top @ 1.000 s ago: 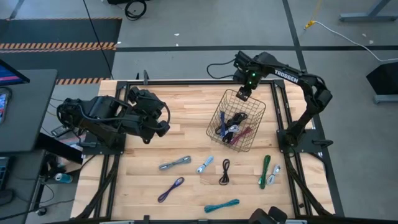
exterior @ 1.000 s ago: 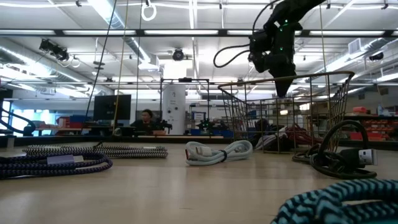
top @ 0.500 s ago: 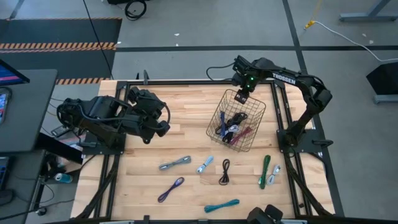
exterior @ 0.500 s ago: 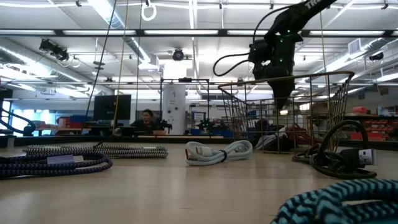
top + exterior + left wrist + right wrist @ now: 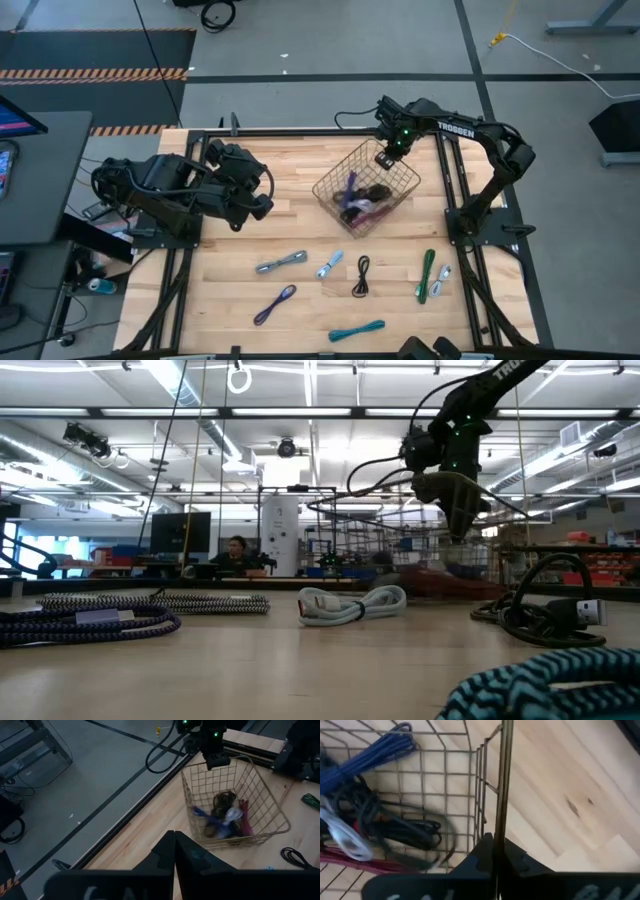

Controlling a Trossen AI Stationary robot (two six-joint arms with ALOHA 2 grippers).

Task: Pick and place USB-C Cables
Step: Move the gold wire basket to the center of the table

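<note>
My right gripper (image 5: 386, 160) is shut at the far rim of the wire mesh basket (image 5: 330, 190), which sits skewed on the table's far half, a little right of the middle. The basket holds purple, black, white and maroon USB-C cables (image 5: 362, 200), also seen in the left wrist view (image 5: 223, 817). Several more cables lie loose on the near half of the table: grey-silver (image 5: 281, 262), pale blue (image 5: 330, 264), black (image 5: 362, 275), purple (image 5: 274, 304), teal (image 5: 357, 330) and green (image 5: 427, 275). My left gripper (image 5: 260, 206) is shut, waiting at the table's left, touching nothing. My right gripper pinches the basket's top rim wire (image 5: 503, 815) between its two fingers, at the far side of the basket beside a corner. The fingers come from above, pointing down, and lie across the wire. Whether the basket's base rests on the table, I cannot tell.
Black frame rails run along the table's edges, and the right arm's base (image 5: 470, 225) stands close to the basket's right. Bare wood lies between my left gripper and the basket. In the low view a person (image 5: 236, 550) sits far behind the table.
My right gripper has come down onto the basket's far rim. The basket has turned about and shifted left, and the cables inside have slid together.
</note>
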